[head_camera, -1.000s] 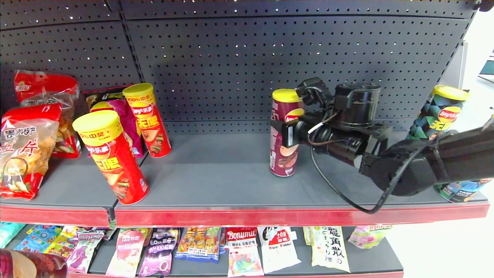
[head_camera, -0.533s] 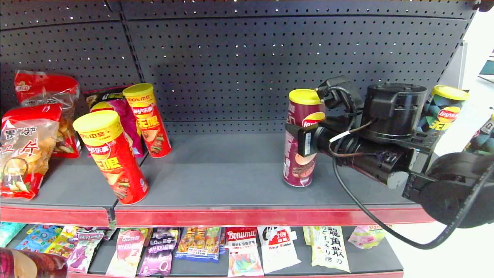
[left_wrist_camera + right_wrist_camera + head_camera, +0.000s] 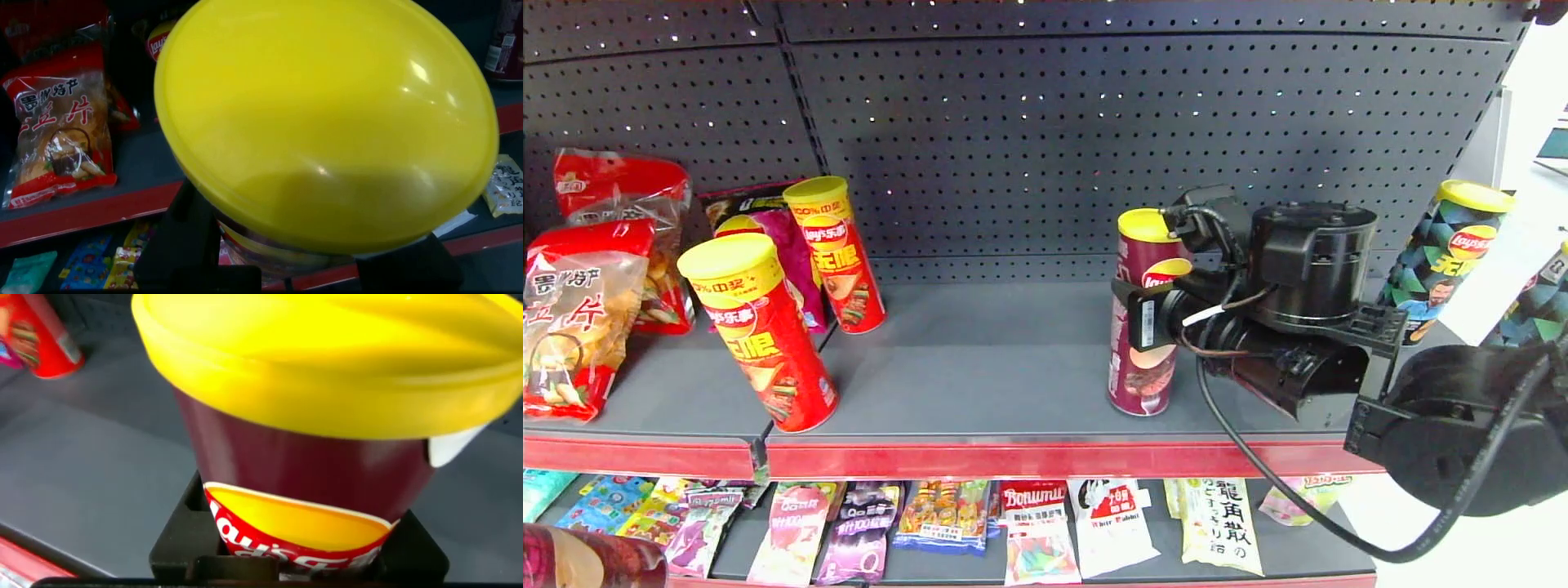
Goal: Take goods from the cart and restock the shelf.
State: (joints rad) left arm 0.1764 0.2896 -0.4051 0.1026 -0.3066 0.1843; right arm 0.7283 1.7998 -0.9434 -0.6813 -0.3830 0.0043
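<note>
**Maroon can gripped above the shelf's front edge**

Maroon chip can (image 3: pixel 1141 327), yellow-lidded, stands upright over the grey shelf (image 3: pixel 980 359), at about 4 o'clock from the middle of the head view and close to the red front lip. The right gripper (image 3: pixel 1152 314) is clenched around its middle, with one finger on each side of the body. The right wrist view shows the same can (image 3: pixel 327 482) between the fingers of that gripper (image 3: pixel 298 539). I cannot tell whether the base rests on the board.

At 9 o'clock two red cans lean: the front red can (image 3: pixel 756 335) is near the lip and the rear red can (image 3: pixel 836 253) is behind it, with a purple bag (image 3: pixel 784 245) between them. Red snack bags (image 3: pixel 580 318) are stacked farther out at 9 o'clock. At 3 o'clock a green-patterned can (image 3: pixel 1450 237) stands well apart from the maroon one, partly hidden behind the right arm's wrist. Another patterned can (image 3: pixel 1539 310) is cut off by the frame edge. At 6 o'clock, sachets (image 3: pixel 1029 523) lie in a row on the lower shelf.

In the left wrist view, the left gripper (image 3: pixel 302 257) grasps a second can (image 3: pixel 327 122) just under its lid. That lid hides most of the can's body and both fingertips.
</note>
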